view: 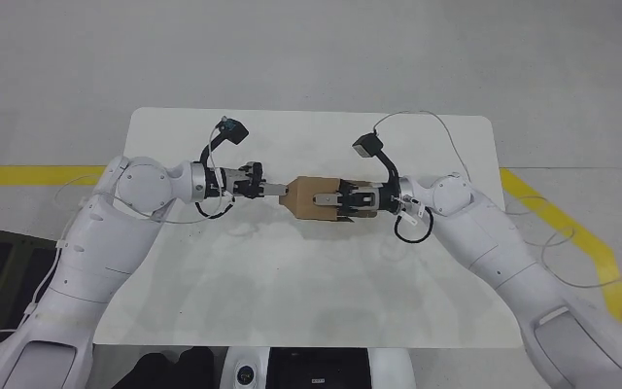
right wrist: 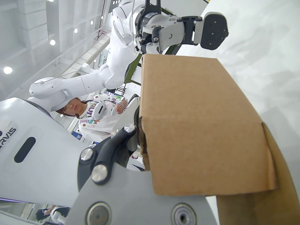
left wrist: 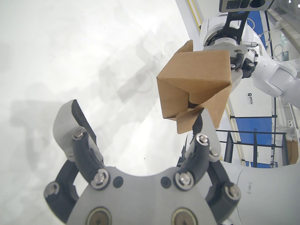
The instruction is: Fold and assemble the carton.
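**Top view: carton clamped in my right fingers, left fingers spread at its end**

The carton (view: 316, 197) hangs off the table (view: 292, 311), between my two wrists. My right gripper (view: 335, 199) is clenched on its body. In the right wrist view one finger (right wrist: 132, 115) lies flat against a side wall, and the other is hidden behind the board. My left gripper (left wrist: 138, 113) is spread wide and grasps nothing. One fingertip (left wrist: 200, 120) touches the small tuck flap (left wrist: 185, 124) at the end nearest it, and the other stands well apart from the box.

I judge this to be thin brown cardboard: very light and hollow, stiff across each panel but willing to hinge at every crease. The walls would buckle under a hard squeeze in the middle of a panel, and the surface looks smooth enough to slip through a loose pinch. My right fingers should therefore keep a moderate grip close to a folded edge, where two walls brace each other.

The tuck flap looks floppy and will spring back if let go. My left fingers would do best to push it with the flat of a pad near its crease, or pinch its free edge lightly. A loose flap (right wrist: 279, 165) by my right palm also stands untucked.
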Controlling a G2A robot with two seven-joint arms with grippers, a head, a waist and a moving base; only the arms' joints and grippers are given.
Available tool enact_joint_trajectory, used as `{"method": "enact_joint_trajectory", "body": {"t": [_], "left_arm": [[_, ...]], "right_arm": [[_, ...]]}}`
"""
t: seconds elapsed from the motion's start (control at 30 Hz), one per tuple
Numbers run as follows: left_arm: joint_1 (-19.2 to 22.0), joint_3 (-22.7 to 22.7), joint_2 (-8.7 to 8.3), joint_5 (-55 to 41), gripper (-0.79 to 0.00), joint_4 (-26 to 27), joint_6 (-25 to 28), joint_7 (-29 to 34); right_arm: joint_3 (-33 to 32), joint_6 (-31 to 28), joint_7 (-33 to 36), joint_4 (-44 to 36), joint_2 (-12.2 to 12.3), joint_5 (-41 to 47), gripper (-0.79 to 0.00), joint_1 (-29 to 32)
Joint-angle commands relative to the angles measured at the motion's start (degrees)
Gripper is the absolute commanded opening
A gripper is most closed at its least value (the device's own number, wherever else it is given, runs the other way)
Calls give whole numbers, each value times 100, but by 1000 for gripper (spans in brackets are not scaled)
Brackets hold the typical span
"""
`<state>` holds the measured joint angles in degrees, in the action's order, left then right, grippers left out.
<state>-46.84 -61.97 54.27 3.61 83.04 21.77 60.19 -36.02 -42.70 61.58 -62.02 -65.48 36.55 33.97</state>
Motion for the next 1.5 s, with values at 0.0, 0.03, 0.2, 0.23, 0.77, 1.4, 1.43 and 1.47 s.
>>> {"method": "enact_joint_trajectory", "body": {"t": [0.0,0.03,0.2,0.23,0.77,1.4,1.43,1.47], "left_arm": [[-14,6,0,-28,0,13,8,23],[-22,8,0,-52,0,28,16,30],[-68,11,-4,-122,0,99,63,73],[-73,10,-5,-126,0,107,66,79],[-203,-83,9,-651,0,121,208,-137],[-168,67,49,-939,0,135,188,97],[-170,71,52,-959,0,124,189,96],[-172,71,53,-969,0,96,190,96]], "right_arm": [[14,-22,-21,-12,-12,44,-785,-11],[19,-45,-44,-33,-19,83,-785,-12],[49,-103,-102,-109,-45,195,-785,-44],[54,-121,-120,-136,-51,227,-785,-47],[188,-194,-193,-244,-102,396,-785,-134],[308,-271,-270,-212,-112,495,-785,-127],[314,-296,-295,-219,-116,524,-785,-118],[319,-331,-330,-226,-119,544,-785,-108]]}}
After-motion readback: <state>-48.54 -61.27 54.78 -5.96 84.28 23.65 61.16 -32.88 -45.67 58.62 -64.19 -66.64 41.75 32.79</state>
